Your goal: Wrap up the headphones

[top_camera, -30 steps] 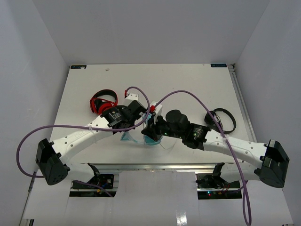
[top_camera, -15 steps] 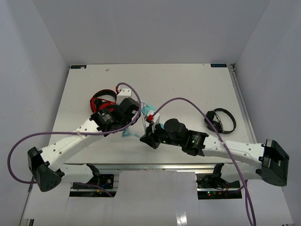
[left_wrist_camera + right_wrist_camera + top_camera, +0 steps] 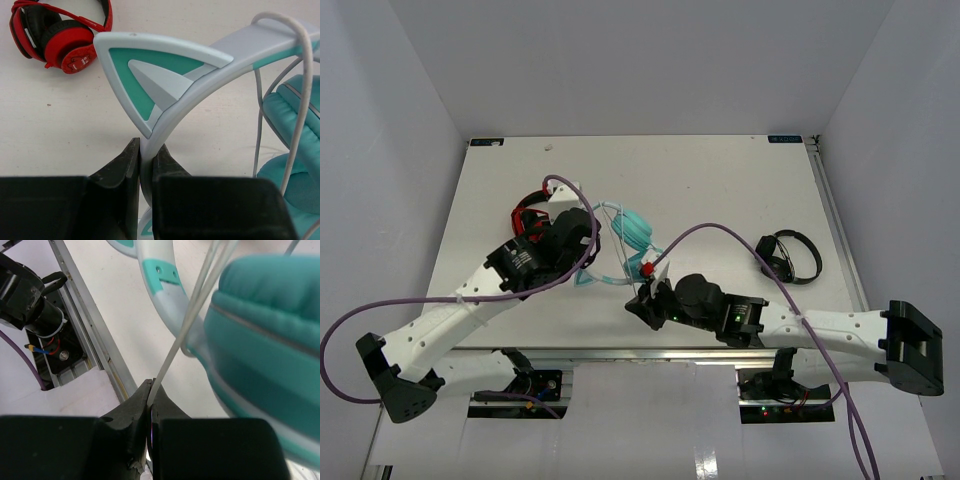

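headphones [image 3: 632, 228]: mid-table [image 3: 720, 175], between your arms.
left gripper [image 3: 146, 160]: on their band [image 3: 200, 82], left of the cups [image 3: 638, 270].
right gripper [image 3: 150, 395]: on the cord [image 3: 186, 330], nearer you.
second pair [image 3: 525, 211]: left, beside your left wrist.
third pair [image 3: 790, 256]: well off right.

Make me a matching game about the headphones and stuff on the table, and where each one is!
Things:
1. pale cat-ear band
2. white cord
3. red headphones
4. black headphones

Where:
A. lying alone on the right side of the table
B. pinched in the left end effector
C. lying on the left side of the table
D. pinched in the right end effector

Pairs: 1-B, 2-D, 3-C, 4-A
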